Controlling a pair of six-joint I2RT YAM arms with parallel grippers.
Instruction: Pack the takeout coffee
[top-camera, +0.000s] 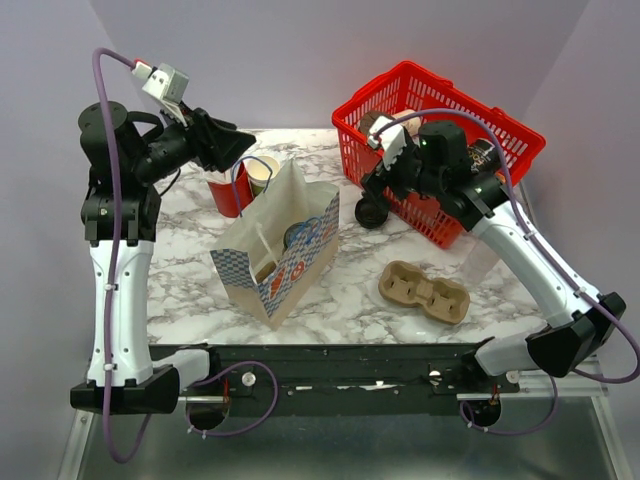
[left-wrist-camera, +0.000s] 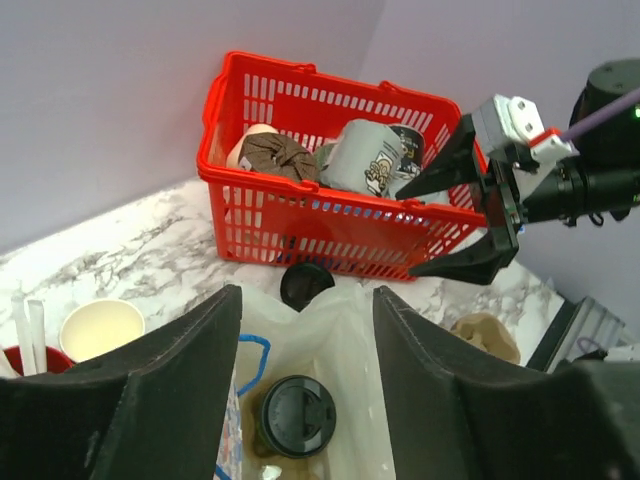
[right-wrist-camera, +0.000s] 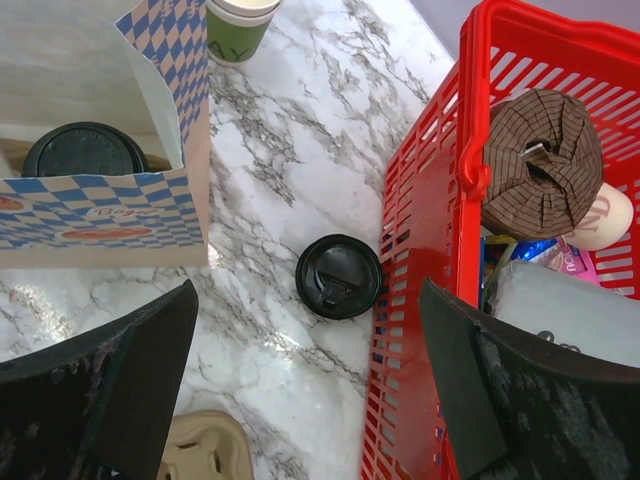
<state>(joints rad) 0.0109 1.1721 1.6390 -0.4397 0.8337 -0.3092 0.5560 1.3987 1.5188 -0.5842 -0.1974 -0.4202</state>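
Observation:
The takeout coffee (left-wrist-camera: 297, 415), an olive-green cup with a black lid, stands inside the open blue-checked paper bag (top-camera: 290, 270). It also shows in the right wrist view (right-wrist-camera: 85, 150) and in the top view (top-camera: 297, 236). My left gripper (top-camera: 238, 142) is open and empty, above the bag's far end. In the left wrist view (left-wrist-camera: 305, 295) its fingers frame the bag's mouth. My right gripper (top-camera: 385, 178) is open and empty above a second black lid (right-wrist-camera: 339, 276) on the table beside the basket. No cup stands under that lid.
A red basket (top-camera: 500, 135) full of items stands at the back right. A red cup (top-camera: 226, 195) and a lidless paper cup (top-camera: 260, 175) stand behind the bag. A cardboard cup carrier (top-camera: 424, 292) lies at the front right.

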